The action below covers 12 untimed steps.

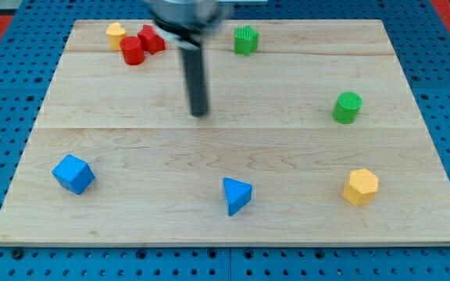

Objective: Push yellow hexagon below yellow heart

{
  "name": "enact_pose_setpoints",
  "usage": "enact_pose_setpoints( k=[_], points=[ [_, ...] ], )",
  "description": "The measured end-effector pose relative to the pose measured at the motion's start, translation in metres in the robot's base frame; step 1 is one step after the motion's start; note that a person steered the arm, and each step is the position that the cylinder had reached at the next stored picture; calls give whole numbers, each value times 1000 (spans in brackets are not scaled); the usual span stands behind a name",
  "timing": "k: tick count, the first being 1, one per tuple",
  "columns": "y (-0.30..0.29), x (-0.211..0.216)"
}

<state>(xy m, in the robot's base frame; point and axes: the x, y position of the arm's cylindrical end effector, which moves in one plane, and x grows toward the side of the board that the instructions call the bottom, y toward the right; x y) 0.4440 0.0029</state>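
- Right now my tip is resting on bare wood a little above the middle of the desk, with the dark rod rising straight toward the view's top, where its blurred mount is cut off by the edge.
- No jaws are fitted to this arm, so nothing is being grasped; the rod is touching no block.
- The yellow hexagon is sitting near the view's bottom right corner, well apart from my tip and down to its right.
- The yellow heart is lying at the view's top left, so the two yellow blocks are sitting almost at opposite corners.
- Two red blocks are crowding the heart's right side: a red block just below and to its right, and a second red block touching that one; their shapes are hard to make out.
- A green star-like block is standing near the view's top, to the right of the rod.
- A green cylinder is sitting toward the right side, above the hexagon.
- A blue cube-like block is lying at the lower left.
- A blue triangle is lying at the bottom centre, below my tip.
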Motion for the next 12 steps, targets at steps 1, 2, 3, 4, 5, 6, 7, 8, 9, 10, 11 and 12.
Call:
enact_pose_setpoints(
  k=[1, 2, 3, 4, 5, 6, 7, 8, 9, 10, 11, 12],
  points=[
    [115, 32],
    [208, 40],
    [271, 108],
    [221, 129],
    [156, 118],
    [105, 92],
    [78, 73],
    [77, 70],
    [77, 71],
    [93, 81],
    [138, 75],
    [98, 49]
  ],
)
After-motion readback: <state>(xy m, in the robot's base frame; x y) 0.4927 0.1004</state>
